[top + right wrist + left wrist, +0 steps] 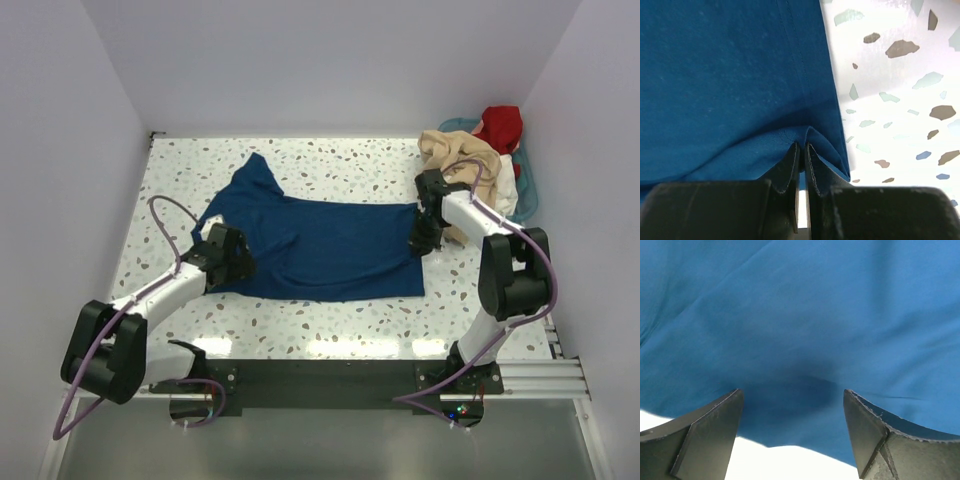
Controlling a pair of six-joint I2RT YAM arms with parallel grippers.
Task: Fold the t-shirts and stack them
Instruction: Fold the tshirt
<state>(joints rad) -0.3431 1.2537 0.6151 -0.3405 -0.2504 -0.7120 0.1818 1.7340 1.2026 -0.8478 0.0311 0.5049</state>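
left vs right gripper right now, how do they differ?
Jaws: the left gripper stands wide open with nothing between its fingers, while the right gripper is shut, pinching the hem of the navy t-shirt.
Place: the left gripper is over the shirt's left, sleeve end; the right gripper is at its right edge, near the pile of other shirts.
Shared: both are down low at the same shirt, which lies spread on the table.

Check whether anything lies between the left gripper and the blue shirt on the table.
Nothing visible does. The left gripper stands open right over the blue shirt, and only bare cloth shows between its fingers. The right gripper is shut on the shirt's hem at the opposite side.
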